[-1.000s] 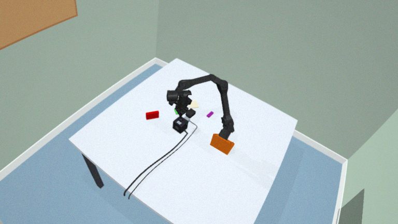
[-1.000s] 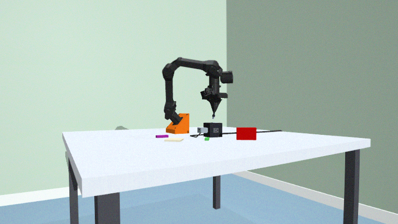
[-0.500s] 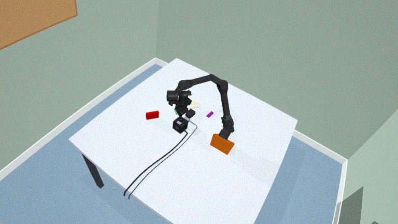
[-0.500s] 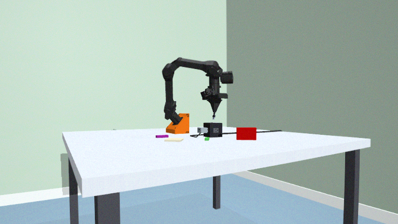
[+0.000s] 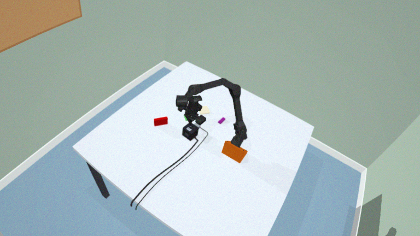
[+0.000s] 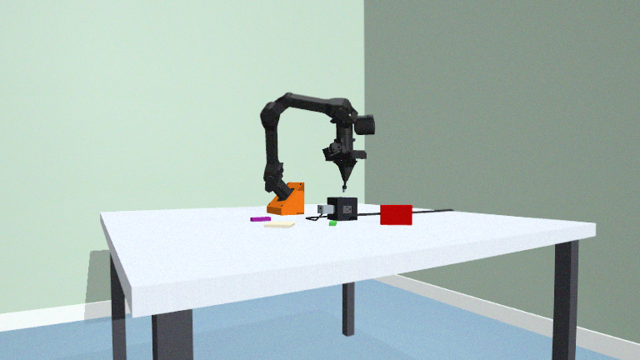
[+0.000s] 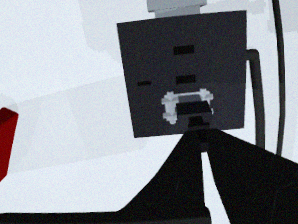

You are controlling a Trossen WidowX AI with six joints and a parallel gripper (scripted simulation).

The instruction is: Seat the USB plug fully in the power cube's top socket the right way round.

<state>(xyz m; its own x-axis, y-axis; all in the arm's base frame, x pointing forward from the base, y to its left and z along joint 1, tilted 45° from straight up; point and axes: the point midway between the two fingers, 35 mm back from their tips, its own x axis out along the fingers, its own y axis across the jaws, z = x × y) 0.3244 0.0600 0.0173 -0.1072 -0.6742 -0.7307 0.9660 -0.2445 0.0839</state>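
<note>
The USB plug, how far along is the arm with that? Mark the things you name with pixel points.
Already out: the USB plug [image 6: 343, 190] hangs above the power cube [image 5: 190, 131] [image 6: 342, 208] [image 7: 150, 55], with a gap between them in the exterior view.
In hand: the fingers [image 6: 344, 184] are shut on it; whether it's turned the right way I can't tell.
Left: seating it fully, letting go, moving clear.
</note>
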